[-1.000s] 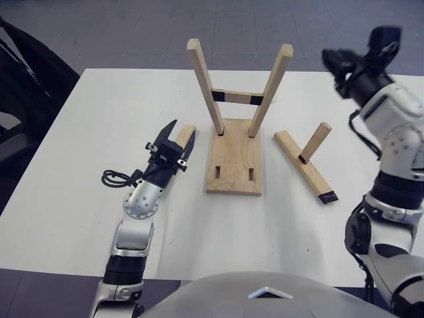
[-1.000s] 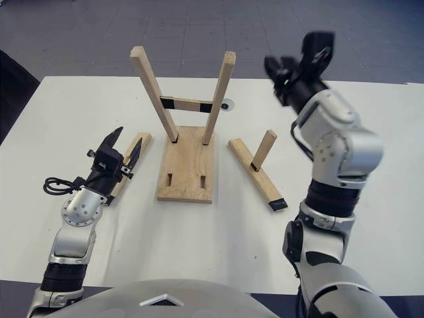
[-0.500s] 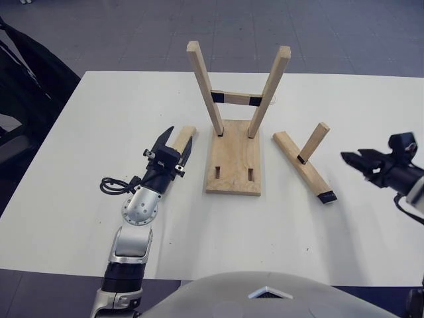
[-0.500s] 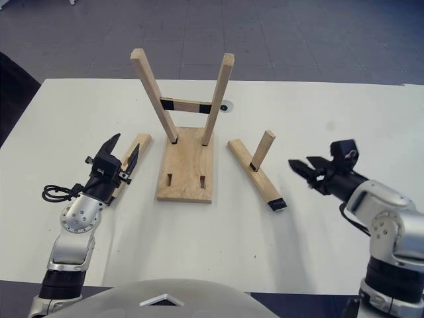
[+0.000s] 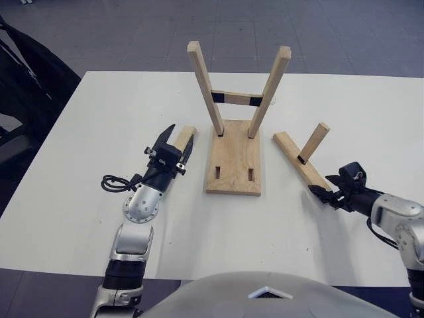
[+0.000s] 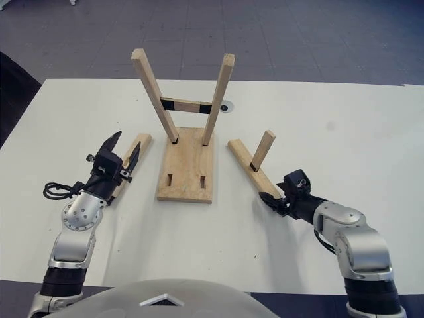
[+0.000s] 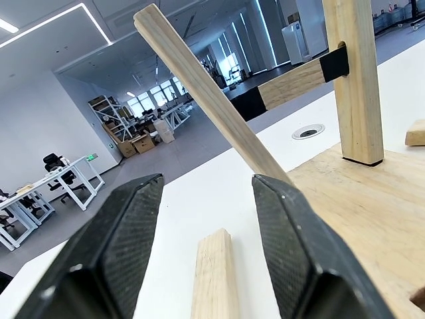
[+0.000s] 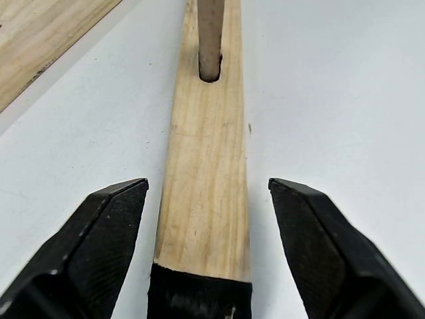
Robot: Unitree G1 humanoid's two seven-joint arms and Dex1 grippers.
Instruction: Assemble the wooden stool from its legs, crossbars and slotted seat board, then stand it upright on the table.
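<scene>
The slotted seat board (image 5: 233,159) lies flat mid-table. Two legs (image 5: 204,86) stand in its far slots, joined by a black-tipped crossbar (image 5: 233,98); the near slots (image 5: 251,173) are bare. A loose leg (image 7: 214,279) lies left of the board, and my left gripper (image 5: 179,140) is open with its fingers (image 7: 116,252) well above that leg. To the right lies another leg (image 8: 207,166) with a crossbar (image 5: 315,140) stuck upright in it. My right gripper (image 8: 206,226) is open astride its black-capped near end (image 5: 326,197).
A black cable (image 5: 114,182) loops on the white table (image 5: 99,112) beside my left forearm. A round grommet hole (image 6: 227,106) sits behind the standing legs. The table's front edge runs close under both arms.
My right arm has swung down from high at the far right to table level, its open gripper now at the black end of the right-hand leg. The left arm has barely moved.
</scene>
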